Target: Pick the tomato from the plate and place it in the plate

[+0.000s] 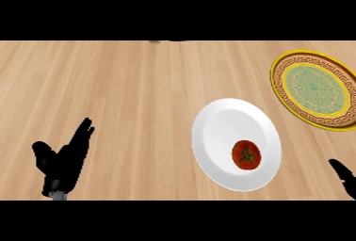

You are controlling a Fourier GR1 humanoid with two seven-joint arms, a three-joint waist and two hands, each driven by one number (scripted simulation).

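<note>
Even, bright light falls across the wooden worktop (139, 94) with no glare. The white plate (222, 122) shades softly grey inside. Plates look stretched tall toward the edges.

A light wood-plank tabletop (125, 84) fills the frame, its grain running top to bottom. Two plates lie directly on it. A white plate (224, 126) sits right of centre, toward the lower part of the frame. A gold-rimmed plate (279, 89) with a green patterned middle lies at the upper right, near the white one but apart from it.
</note>
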